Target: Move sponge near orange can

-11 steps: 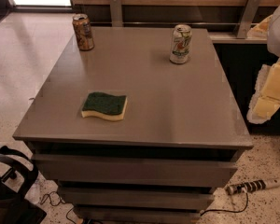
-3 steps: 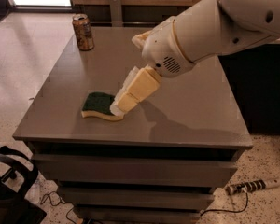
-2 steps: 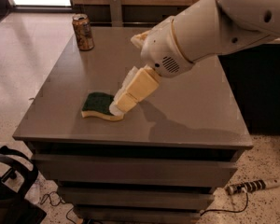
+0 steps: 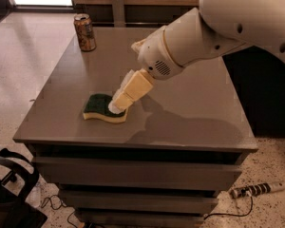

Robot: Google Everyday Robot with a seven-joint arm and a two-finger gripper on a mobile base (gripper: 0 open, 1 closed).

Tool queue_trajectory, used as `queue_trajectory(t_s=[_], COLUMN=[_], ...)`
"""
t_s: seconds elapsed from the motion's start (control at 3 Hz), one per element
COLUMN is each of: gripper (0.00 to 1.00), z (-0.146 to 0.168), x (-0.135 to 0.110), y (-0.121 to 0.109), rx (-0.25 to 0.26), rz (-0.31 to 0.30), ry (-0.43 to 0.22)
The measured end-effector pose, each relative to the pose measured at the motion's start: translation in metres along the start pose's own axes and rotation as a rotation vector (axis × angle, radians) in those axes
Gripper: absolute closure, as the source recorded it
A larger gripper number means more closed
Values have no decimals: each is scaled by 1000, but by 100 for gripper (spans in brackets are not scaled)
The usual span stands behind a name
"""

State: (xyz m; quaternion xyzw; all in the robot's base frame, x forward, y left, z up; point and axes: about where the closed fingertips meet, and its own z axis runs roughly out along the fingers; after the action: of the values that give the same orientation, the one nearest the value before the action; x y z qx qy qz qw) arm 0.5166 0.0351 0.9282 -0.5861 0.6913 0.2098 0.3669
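Observation:
The sponge (image 4: 100,107), dark green on top over pale yellow foam, lies flat on the grey table (image 4: 190,103) near its front left. The orange can (image 4: 85,32) stands upright at the table's far left corner, well apart from the sponge. My gripper (image 4: 117,105) reaches down from the right on the big white arm (image 4: 218,30) and hangs above the sponge's right end, covering that part of it.
The table's front edge is just below the sponge and its left edge is close by. A black chair base (image 4: 9,184) stands on the floor at lower left. A power strip (image 4: 256,190) lies on the floor at lower right.
Since 3.7 s ago the arm has swung in from the right and come down above the sponge's right end. Over the last second the arm has visibly moved.

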Motion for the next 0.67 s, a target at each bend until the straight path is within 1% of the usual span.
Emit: queue_trajectory(t_s=[0.33,0.67], gripper=[0,0], z=[21,45], x=[14,32], y=[-9,-9], rx=[-3,-19], rz=[21,53], ry=[-12,-45])
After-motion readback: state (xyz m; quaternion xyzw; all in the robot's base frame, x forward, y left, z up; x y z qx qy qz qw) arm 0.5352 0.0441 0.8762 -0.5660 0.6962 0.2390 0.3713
